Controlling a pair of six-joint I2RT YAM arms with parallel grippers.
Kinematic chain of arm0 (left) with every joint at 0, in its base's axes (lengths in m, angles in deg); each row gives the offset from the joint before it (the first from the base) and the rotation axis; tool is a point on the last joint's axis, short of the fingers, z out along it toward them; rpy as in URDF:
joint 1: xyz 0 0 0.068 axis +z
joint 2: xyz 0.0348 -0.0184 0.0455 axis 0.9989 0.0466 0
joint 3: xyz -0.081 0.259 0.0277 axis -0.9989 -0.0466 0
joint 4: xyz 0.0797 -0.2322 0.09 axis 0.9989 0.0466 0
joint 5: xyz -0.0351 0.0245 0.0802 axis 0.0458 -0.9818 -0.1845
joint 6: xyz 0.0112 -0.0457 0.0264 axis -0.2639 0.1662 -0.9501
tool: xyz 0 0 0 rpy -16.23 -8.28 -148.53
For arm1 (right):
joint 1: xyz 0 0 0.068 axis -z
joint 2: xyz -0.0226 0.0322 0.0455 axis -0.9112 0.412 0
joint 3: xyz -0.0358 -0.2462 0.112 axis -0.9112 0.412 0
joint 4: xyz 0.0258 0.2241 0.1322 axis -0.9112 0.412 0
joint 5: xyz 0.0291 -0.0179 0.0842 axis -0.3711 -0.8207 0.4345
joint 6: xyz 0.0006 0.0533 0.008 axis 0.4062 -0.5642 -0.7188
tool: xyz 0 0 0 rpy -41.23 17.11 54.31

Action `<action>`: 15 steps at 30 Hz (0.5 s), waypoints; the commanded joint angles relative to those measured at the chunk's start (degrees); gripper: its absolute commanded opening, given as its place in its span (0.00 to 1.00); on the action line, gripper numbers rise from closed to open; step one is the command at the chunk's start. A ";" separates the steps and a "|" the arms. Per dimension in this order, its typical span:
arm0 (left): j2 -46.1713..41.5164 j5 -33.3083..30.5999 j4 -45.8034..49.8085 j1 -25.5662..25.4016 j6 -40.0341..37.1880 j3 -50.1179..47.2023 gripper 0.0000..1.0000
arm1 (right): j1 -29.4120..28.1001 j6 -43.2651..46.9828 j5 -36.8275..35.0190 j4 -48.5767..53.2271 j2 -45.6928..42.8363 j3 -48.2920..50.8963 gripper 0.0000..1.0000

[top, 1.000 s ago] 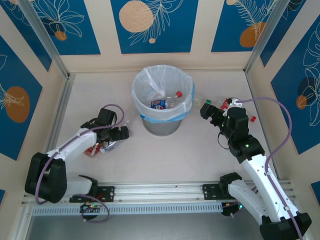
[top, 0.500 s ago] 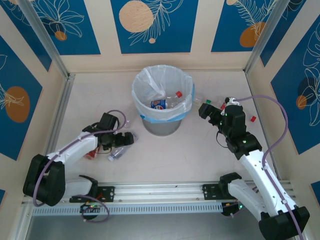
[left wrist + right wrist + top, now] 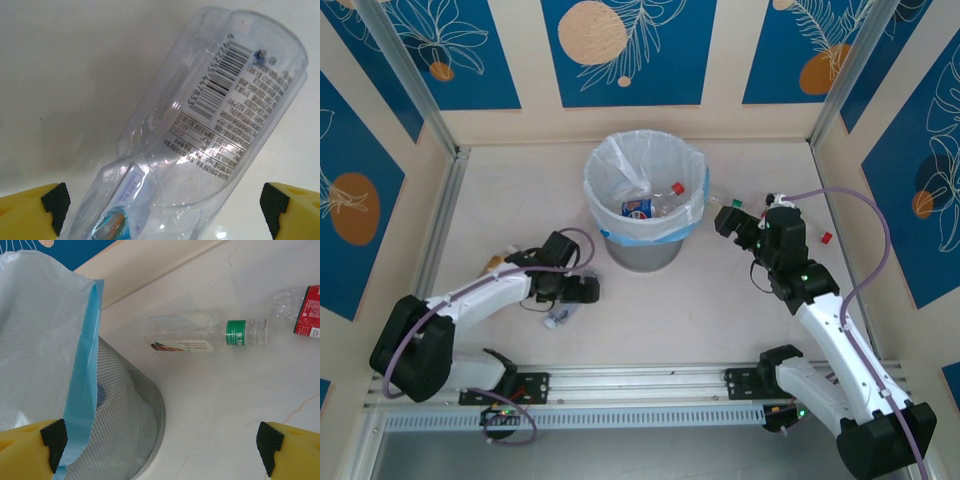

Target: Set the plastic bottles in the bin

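Hovering low over the table (image 3: 690, 300), I am spreading my left gripper (image 3: 165, 207) wide, its yellow fingers (image 3: 30, 207) standing at either side of a clear bottle (image 3: 220, 115) and gripping nothing; the bottle is lying on its side between them, slanting up to the right, its printed label and barcode facing up; in the top view this gripper is sitting in front of the bin (image 3: 640, 255) and to its left, with the bottle's end peeking out beneath it on the side nearer my base; my right gripper (image 3: 161, 444) is likewise gaping wide and gripping nothing, pointing at bare table just beside the bin's grey mesh wall; the bin's white bag (image 3: 45, 340) with its blue edge is hanging over the rim on the left of the right wrist view; beyond those fingers a green-banded bottle (image 3: 200, 332) is lying on its side on the table, near the bin but apart from it; a red-labelled bottle (image 3: 300, 310) is lying just past its neck end, and whether the two are touching I cannot tell; inside the bin a blue-labelled bottle (image 3: 637, 208) and a red-capped bottle (image 3: 677, 187) are resting at the bottom.
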 commanded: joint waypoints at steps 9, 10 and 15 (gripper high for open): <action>6.24 -16.66 0.05 -9.21 -6.65 1.95 0.98 | 0.45 -0.42 0.44 -0.83 0.96 -2.07 1.00; 7.01 -16.65 -0.43 -9.33 -6.27 1.94 0.97 | 0.40 -0.48 0.44 -0.68 0.81 -2.01 1.00; 10.07 -15.97 -1.88 -9.40 -4.58 2.50 0.86 | 0.50 -0.69 0.55 -0.07 0.53 -1.85 1.00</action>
